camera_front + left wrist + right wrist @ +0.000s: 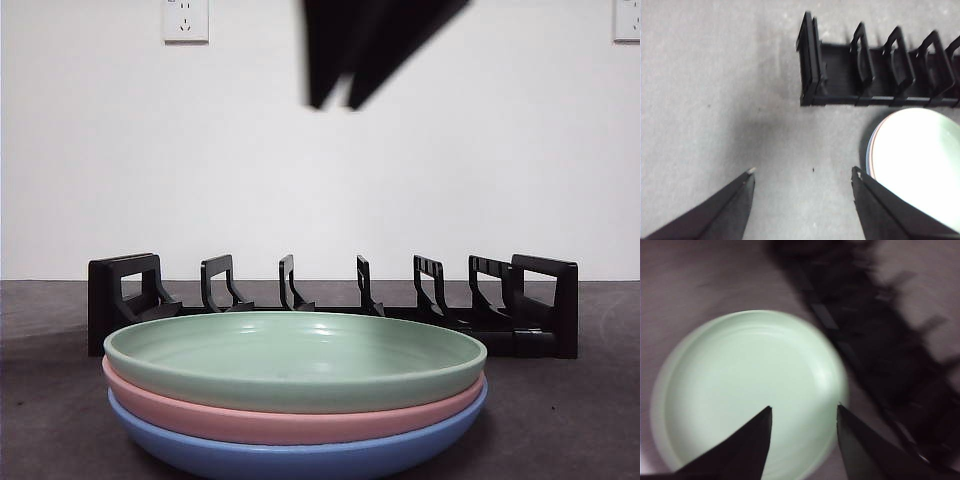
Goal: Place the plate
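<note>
Glossy round green plate (295,355) (shallow, smooth-rimmed) tops 2 others.

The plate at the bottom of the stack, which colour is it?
Blue; the bottom plate shows best in the front view.

Three shallow round plates sit stacked: one pale green plate (295,355) on top, one pink plate (290,418) under it, one blue plate (300,455) at the bottom. One black slotted plastic dish rack (330,300) stands behind them. Two white wall sockets (185,20) show on the wall, one toward each upper corner.
</note>
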`<state>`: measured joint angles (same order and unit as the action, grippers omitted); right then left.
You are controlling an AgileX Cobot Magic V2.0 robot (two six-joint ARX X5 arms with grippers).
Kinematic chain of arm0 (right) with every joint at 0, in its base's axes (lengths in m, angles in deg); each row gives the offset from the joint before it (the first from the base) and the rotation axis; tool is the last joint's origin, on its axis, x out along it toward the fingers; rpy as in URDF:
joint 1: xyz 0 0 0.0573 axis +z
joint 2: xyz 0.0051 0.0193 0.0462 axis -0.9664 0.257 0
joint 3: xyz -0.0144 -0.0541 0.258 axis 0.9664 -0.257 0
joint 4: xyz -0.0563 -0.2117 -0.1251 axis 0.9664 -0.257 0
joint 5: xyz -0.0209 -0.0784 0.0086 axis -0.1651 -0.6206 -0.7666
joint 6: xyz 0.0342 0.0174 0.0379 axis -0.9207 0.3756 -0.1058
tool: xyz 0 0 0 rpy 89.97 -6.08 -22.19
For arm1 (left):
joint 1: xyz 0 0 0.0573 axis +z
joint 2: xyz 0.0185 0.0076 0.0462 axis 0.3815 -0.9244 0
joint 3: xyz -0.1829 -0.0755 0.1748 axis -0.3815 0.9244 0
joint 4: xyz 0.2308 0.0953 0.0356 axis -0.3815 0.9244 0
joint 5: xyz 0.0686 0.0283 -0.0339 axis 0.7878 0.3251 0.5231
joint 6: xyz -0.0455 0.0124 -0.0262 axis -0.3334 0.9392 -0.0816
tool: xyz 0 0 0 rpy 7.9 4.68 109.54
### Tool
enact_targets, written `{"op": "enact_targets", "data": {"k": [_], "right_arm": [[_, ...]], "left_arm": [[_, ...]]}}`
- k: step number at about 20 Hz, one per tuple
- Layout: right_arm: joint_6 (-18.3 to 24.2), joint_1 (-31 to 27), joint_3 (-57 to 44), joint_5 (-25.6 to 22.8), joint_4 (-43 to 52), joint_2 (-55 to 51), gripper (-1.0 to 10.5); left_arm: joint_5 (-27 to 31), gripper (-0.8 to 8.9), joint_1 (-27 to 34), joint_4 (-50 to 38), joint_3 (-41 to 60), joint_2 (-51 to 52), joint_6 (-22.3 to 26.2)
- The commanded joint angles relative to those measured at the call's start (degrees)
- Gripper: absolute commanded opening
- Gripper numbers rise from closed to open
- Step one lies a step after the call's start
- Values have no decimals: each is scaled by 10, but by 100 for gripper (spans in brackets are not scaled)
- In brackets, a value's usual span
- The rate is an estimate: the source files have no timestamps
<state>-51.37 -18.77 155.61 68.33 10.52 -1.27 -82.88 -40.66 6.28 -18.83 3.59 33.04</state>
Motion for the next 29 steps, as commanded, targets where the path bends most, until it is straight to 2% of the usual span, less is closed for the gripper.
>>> {"op": "enact_targets", "data": {"k": [1,6,8,10,11,12,23,25,26,28,29], "right_arm": [[-1,-90,3,30,21,-13,207],[31,-295,3,129,104,-20,207],[30,-351,3,168,141,-20,207],[12,-381,3,199,139,-20,200],[7,-389,3,208,137,-20,92],[1,-393,3,212,139,-20,24],[-1,-392,3,212,142,-23,23],[-1,-392,3,212,142,-23,23],[-1,-392,3,212,142,-23,23],[-1,-392,3,212,142,-23,23],[-1,-392,3,212,142,-23,22]], "left_arm": [[4,310,-1,-17,-13,-3,0],[4,309,-1,-21,-13,-3,0],[4,310,-1,-16,-13,-3,0],[3,309,-1,-14,-13,-2,0],[3,280,-1,-14,-13,-2,0],[2,19,-2,-13,-13,-2,0],[-1,7,-2,-17,-12,-2,0],[4,7,1,-30,1,9,35],[8,7,4,-83,34,26,51],[11,7,21,-275,163,92,103],[11,7,31,-353,227,129,109]]}}
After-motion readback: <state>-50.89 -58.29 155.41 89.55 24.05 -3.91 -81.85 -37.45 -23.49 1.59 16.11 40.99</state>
